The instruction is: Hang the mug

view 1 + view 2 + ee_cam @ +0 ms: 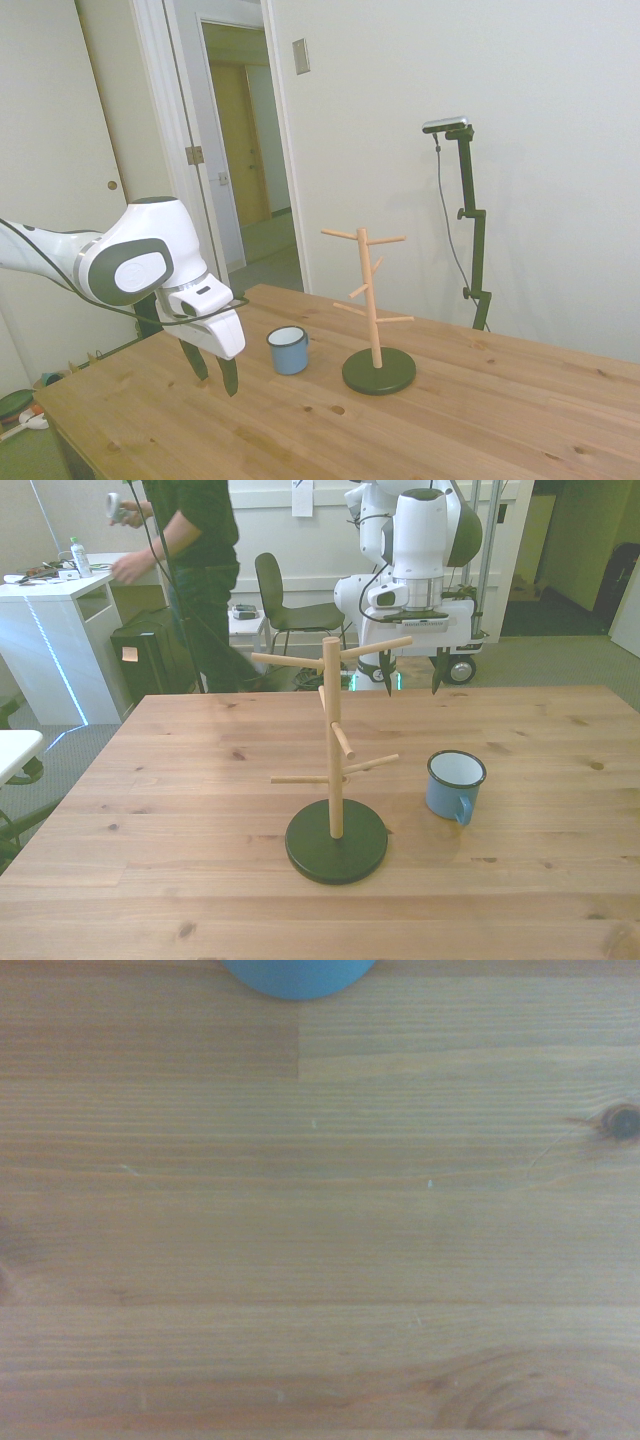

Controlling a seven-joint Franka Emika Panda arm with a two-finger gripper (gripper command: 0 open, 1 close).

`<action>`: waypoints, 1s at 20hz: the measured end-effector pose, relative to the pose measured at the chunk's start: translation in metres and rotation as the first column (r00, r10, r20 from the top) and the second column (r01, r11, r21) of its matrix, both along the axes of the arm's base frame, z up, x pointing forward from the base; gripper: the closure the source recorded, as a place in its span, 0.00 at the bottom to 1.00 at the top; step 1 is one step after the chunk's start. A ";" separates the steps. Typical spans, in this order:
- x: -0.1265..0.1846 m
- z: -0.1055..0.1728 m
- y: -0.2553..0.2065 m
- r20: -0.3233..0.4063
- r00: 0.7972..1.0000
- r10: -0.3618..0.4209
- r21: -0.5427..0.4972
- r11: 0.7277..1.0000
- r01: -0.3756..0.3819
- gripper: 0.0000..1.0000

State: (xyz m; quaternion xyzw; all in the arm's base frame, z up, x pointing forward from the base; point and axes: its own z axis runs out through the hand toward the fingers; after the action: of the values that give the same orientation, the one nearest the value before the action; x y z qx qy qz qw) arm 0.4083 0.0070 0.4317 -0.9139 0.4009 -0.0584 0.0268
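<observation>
The small light-blue mug [289, 350] stands upright on the wooden table, white inside with a dark rim; in the front view the mug [454, 785] shows its loop handle facing the camera. Just beside it rises the wooden peg stand [375, 310] on a dark round base, much taller than the mug; in the front view the stand [334, 770] is at the centre. My gripper [214, 375] hangs a little above the table, short of the mug and apart from it, fingers open and empty; the front view shows the gripper [412, 675] near the far edge. The wrist view catches only the mug's blue edge [298, 975].
A person [195, 560] stands behind the table at the front view's left, near a white desk [55, 630] and a dark chair [285, 605]. Bare table surface [180, 780] spreads around the stand.
</observation>
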 end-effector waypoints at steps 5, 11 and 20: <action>0.007 0.015 0.004 0.022 1.000 -0.012 0.086 0.996 0.010 0.00; 0.018 0.045 0.077 0.059 0.997 0.041 0.081 0.996 -0.046 0.00; 0.075 0.047 0.093 0.053 0.998 -0.017 0.067 0.998 0.014 0.00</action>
State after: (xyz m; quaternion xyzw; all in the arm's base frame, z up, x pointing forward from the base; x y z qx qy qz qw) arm 0.4833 0.1005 0.4783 -0.9075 0.4088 -0.0696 0.0676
